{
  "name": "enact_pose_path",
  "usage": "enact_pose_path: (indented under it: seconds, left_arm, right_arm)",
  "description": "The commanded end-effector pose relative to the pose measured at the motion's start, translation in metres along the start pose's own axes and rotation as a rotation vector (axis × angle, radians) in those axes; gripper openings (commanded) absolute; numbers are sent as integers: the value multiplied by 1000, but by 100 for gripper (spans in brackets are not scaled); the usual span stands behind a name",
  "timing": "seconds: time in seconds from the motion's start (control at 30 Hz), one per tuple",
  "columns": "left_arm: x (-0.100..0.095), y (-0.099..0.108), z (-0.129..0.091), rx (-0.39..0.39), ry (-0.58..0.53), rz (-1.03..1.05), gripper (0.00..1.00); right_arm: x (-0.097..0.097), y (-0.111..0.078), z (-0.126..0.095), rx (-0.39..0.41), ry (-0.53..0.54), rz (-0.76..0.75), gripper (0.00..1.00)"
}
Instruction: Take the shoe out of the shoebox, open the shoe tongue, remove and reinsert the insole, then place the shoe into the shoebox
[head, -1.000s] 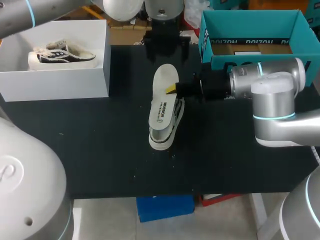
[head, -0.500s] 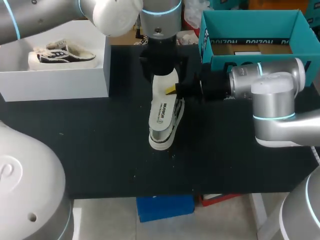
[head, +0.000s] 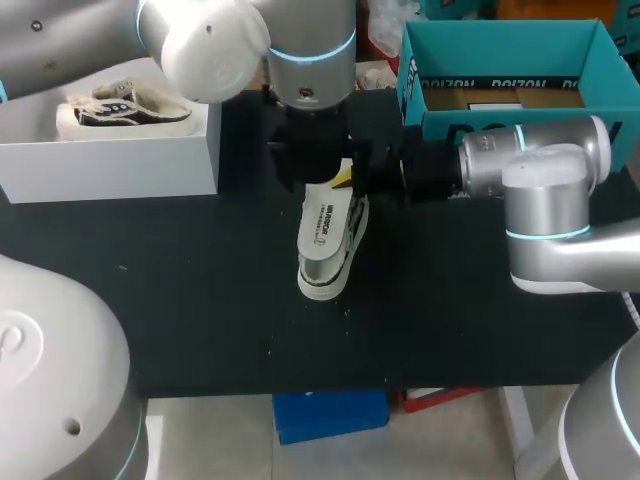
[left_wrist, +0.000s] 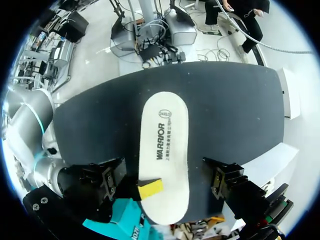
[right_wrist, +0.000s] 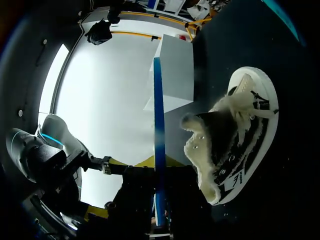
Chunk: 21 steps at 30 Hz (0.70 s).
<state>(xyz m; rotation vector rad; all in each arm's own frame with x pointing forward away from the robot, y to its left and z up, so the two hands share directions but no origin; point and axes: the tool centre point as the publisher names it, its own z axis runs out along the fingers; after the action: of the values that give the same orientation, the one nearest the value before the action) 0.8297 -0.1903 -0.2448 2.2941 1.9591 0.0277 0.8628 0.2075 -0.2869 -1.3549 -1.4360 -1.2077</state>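
The white insole hangs flat over the black-and-white shoe, which stands upright mid-table. My right gripper is shut on the insole's edge near its far end; its yellow tip shows on the insole. My left gripper hovers above that same end, open wide, its black fingers standing on either side of the insole without touching it. In the right wrist view the insole shows edge-on as a thin blue line, with the fleece-lined shoe beside it.
A white shoebox at the back left holds a second shoe. A teal box stands at the back right, behind my right arm. The black table stretches in front of the shoe.
My left arm has swung in from the back and come over the insole's far end. The right gripper, insole and shoe have kept still.
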Motion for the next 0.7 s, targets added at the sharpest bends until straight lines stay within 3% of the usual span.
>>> enact_pose_path:
  seconds: [0.03,0.37,0.7]
  left_arm:
    - [3,-18,-4,-34,-13,-1,100]
    - [10,-42,-7,-38,-60,21,100]
    - [27,-49,-13,-58,-467,181,100]
  right_arm:
    - [0,0,0,1,-2,1,0]
    - [0,0,0,1,-2,1,0]
    - [0,0,0,1,-2,1,0]
